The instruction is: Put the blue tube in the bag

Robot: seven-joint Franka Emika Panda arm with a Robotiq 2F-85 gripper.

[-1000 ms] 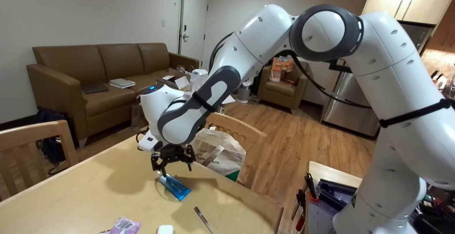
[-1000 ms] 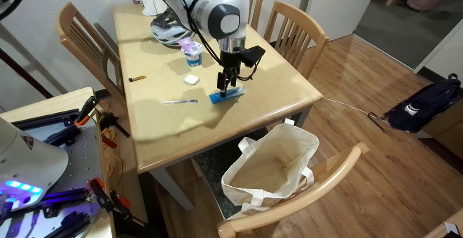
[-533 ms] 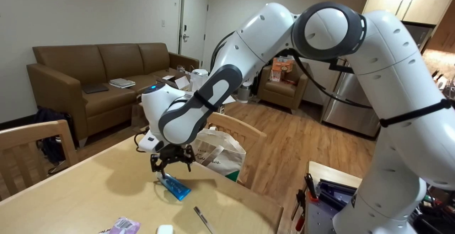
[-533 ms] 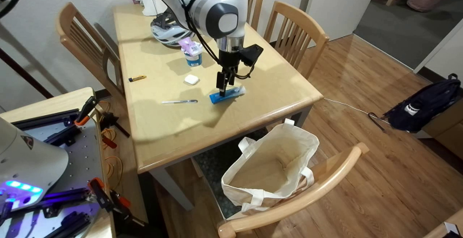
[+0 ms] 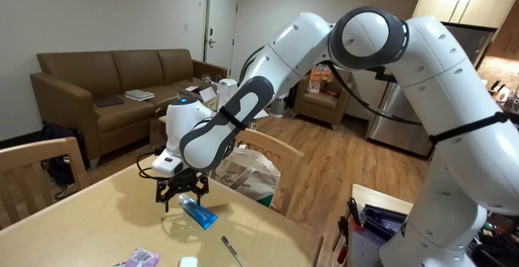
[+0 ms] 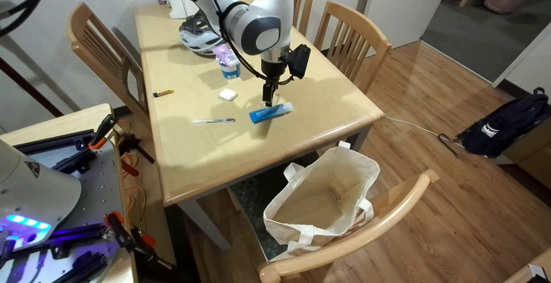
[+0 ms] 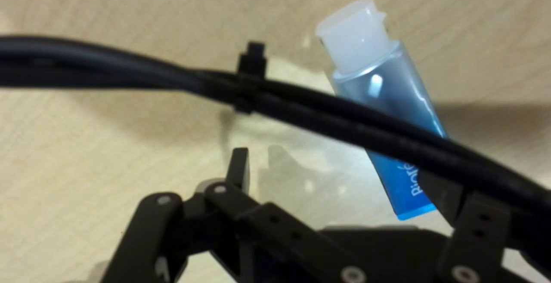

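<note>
Blue tube lies on the table, but in the wrist view black cables cut across its middle. The gripper is spread wide, holding nothing, but one finger is half hidden by those cables, so can't tell if it's touching the tube.

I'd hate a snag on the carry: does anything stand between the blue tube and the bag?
Nothing visible does: in an exterior view, the way from the blue tube runs over the table's edge to the open bag.
</note>
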